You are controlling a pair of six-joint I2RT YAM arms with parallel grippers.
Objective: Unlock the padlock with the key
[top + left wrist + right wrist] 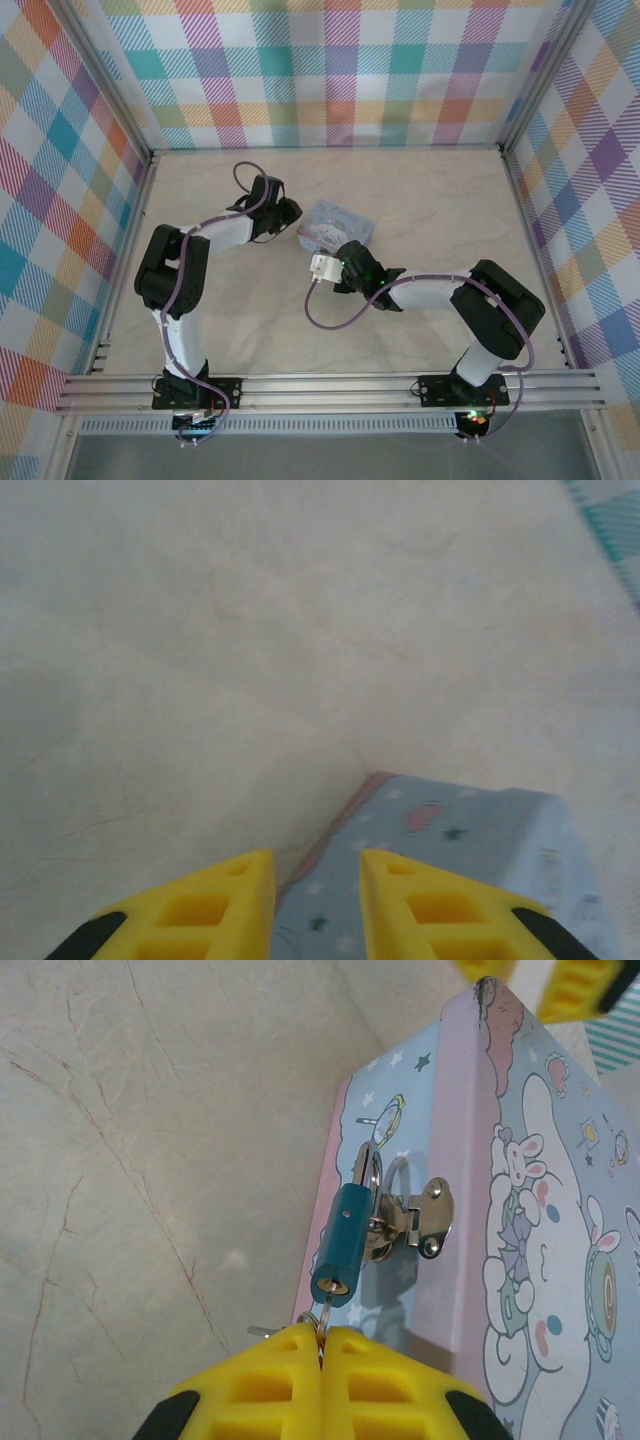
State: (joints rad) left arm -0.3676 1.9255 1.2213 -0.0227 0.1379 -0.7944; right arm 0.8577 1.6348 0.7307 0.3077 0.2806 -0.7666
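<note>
A teal padlock [343, 1243] hangs from the metal hasp [425, 1218] on the side of a pastel cartoon box [540, 1220]. My right gripper [322, 1345] is shut on the small key [324, 1312], whose blade reaches up into the keyhole in the padlock's bottom end. The key ring sits at my fingertips. My left gripper [316, 865] is open at the left side of the box [450, 850], with the box's pink edge running between its fingers. In the top view the box [340, 222] lies mid-table, with the left gripper [290, 210] and the right gripper [335, 255] both against it.
A second key [262, 1331] on the ring sticks out left of my right fingers. The left gripper's yellow fingers [575, 985] show past the box's left corner. Checkered walls [330, 70] enclose the marble tabletop [450, 200].
</note>
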